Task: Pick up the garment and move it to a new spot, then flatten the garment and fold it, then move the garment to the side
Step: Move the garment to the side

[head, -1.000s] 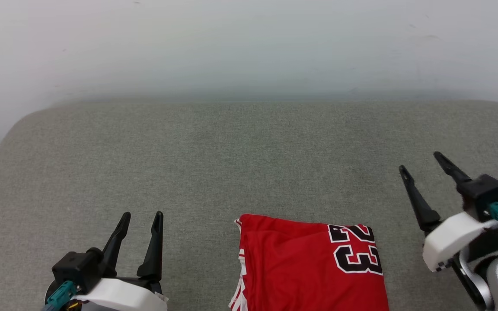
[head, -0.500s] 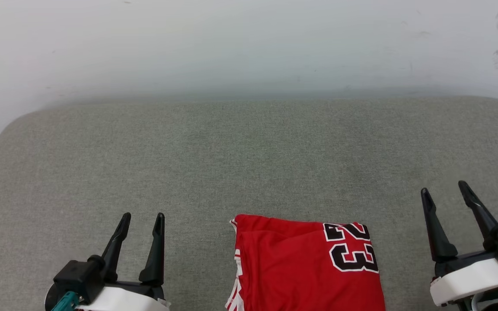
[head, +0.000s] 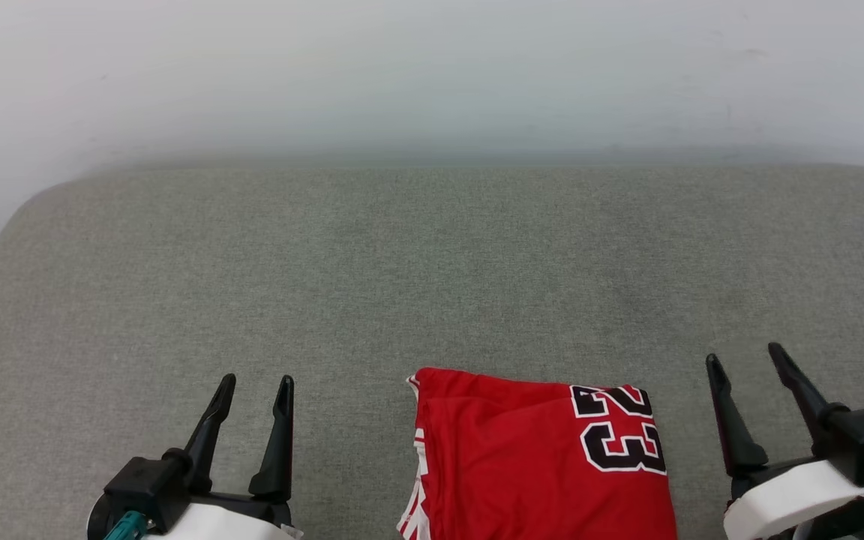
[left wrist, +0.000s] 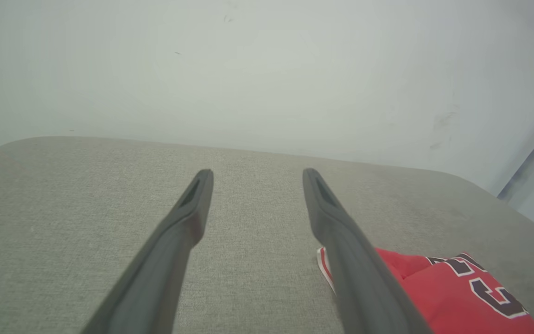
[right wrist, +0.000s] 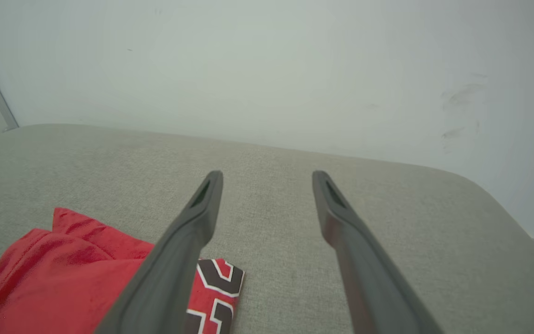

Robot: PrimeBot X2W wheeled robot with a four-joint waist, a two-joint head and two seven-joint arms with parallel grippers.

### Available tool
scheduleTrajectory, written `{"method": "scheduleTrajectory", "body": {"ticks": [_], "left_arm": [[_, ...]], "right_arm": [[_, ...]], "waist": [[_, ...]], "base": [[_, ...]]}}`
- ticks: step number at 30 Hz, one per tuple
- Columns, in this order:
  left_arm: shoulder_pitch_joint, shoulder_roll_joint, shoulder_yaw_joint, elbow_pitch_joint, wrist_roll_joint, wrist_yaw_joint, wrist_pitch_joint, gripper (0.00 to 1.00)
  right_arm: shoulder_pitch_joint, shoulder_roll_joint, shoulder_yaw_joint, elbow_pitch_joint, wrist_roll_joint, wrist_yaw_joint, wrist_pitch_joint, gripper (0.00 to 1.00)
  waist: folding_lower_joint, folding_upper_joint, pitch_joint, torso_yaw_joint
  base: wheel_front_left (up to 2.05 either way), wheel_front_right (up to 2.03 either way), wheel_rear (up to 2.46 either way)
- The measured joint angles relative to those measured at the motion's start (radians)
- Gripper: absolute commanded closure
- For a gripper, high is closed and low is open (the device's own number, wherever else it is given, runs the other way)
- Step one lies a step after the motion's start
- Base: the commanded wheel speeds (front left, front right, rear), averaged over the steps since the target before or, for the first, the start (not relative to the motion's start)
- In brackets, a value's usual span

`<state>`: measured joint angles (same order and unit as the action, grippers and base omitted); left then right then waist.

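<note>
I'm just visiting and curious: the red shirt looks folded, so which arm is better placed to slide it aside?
Probably the right. The right gripper hangs open and empty close beside the numbered edge of the garment, while the left gripper, also open, sits farther from its striped edge.

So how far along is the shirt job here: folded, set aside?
Folding looks done: the garment lies as a compact red rectangle on the grey surface, number print up. Nothing is in hand: the left gripper and right gripper are open, flanking it without touching. Left, probably, is moving it aside, since it lies between them near the front edge.
</note>
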<state>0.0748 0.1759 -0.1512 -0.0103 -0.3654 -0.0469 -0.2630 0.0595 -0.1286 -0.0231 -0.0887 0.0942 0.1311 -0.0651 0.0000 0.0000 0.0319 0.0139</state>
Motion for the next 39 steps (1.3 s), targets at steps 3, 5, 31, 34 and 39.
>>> {"method": "scheduleTrajectory", "body": {"ticks": [3, 5, 31, 34, 39], "left_arm": [[-0.001, -0.010, 0.005, 0.008, 0.010, -0.015, 0.000, 0.00], [-0.007, -0.017, 0.008, 0.009, 0.017, -0.024, 0.000, 0.00], [-0.084, -0.057, 0.024, 0.068, 0.054, -0.080, 0.000, 0.00], [-0.085, -0.057, 0.025, 0.073, 0.055, -0.081, 0.000, 0.00], [-0.085, -0.055, 0.020, 0.087, 0.054, -0.082, 0.000, 0.00]], "right_arm": [[0.003, -0.004, 0.022, 0.017, 0.016, 0.000, 0.068, 0.00], [0.011, -0.014, 0.035, 0.027, 0.028, 0.000, 0.117, 0.00], [-0.020, 0.036, 0.078, 0.176, 0.027, 0.000, 0.671, 0.55], [-0.027, 0.037, 0.084, 0.189, 0.019, 0.000, 0.672, 1.00], [-0.052, 0.017, 0.124, 0.199, 0.000, 0.001, 0.633, 1.00]], "waist": [[0.0000, 0.0000, 0.012, 0.005], [0.0000, 0.0000, 0.021, 0.009], [0.0000, 0.0000, 0.135, 0.097], [0.0000, 0.0000, 0.136, 0.098], [0.0001, 0.0000, 0.124, 0.081]], "base": [[0.00, 0.00, 0.00], [0.00, 0.00, 0.00], [0.00, 0.00, 0.00], [0.00, 0.00, 0.00], [0.00, 0.00, 0.00]]}}
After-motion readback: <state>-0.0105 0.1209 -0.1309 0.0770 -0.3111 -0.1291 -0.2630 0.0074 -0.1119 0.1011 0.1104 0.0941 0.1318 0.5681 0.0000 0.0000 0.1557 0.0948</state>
